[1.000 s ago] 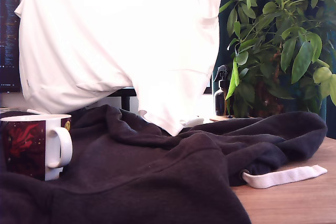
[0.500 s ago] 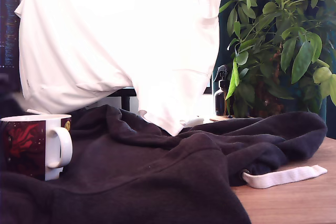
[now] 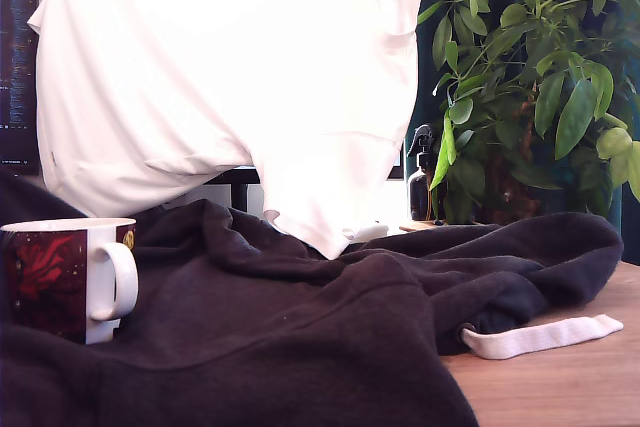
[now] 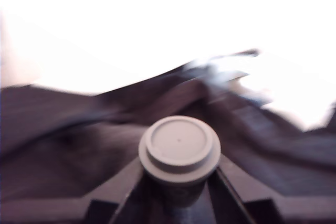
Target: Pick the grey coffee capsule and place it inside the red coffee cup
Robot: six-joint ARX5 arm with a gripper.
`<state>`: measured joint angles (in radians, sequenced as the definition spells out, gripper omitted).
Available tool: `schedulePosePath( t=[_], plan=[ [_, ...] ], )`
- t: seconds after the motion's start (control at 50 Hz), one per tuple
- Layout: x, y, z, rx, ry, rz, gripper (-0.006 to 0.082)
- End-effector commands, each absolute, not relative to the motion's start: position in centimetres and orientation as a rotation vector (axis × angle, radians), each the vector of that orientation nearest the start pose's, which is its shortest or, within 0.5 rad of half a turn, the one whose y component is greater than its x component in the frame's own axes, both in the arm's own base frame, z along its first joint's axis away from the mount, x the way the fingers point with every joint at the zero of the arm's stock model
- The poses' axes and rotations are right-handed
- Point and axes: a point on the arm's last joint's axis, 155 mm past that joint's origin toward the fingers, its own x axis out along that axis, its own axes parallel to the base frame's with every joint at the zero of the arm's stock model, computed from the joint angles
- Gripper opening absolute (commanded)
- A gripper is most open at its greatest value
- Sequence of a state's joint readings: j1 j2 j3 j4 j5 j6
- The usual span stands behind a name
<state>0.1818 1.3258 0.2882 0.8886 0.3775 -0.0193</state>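
In the wrist view the grey coffee capsule [image 4: 179,148] sits round face up between the two dark fingers [image 4: 123,184] of my gripper [image 4: 179,190], which is shut on it. Blurred dark cloth lies beneath. The red coffee cup [image 3: 65,277], a white mug with a dark red print and a white handle, stands upright on the dark cloth at the exterior view's left. A dark shape [image 3: 15,202] shows behind the cup at that view's left edge; I cannot tell whether it is the arm. The capsule is hidden in the exterior view.
A dark hoodie [image 3: 300,327] with a white drawstring [image 3: 540,337] covers most of the wooden table [image 3: 570,377]. A white shirt [image 3: 220,77] hangs behind. A leafy plant [image 3: 540,77] and a small black spray bottle [image 3: 422,172] stand at the back right.
A dark shape has come into the exterior view's left edge behind the cup, blurred half a second ago and larger now. The cup and the cloth have not moved.
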Motion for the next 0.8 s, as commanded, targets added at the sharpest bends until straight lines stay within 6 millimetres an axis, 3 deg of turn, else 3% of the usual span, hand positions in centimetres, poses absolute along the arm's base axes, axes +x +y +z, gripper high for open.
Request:
schedulePosePath(
  t=[0.0,0.2,0.36,0.66,0.78],
  plan=[
    [37.8,1.5,15.2,0.008,0.118,-0.124,0.0162],
    [38.0,4.8,15.3,0.120,0.125,0.049,0.0175],
    [38.1,4.9,15.5,0.138,0.124,0.054,0.0386],
    [38.5,3.1,16.2,0.113,0.098,-0.008,0.0355],
    [38.4,2.3,15.8,0.068,0.115,-0.034,0.0231]
  ],
)
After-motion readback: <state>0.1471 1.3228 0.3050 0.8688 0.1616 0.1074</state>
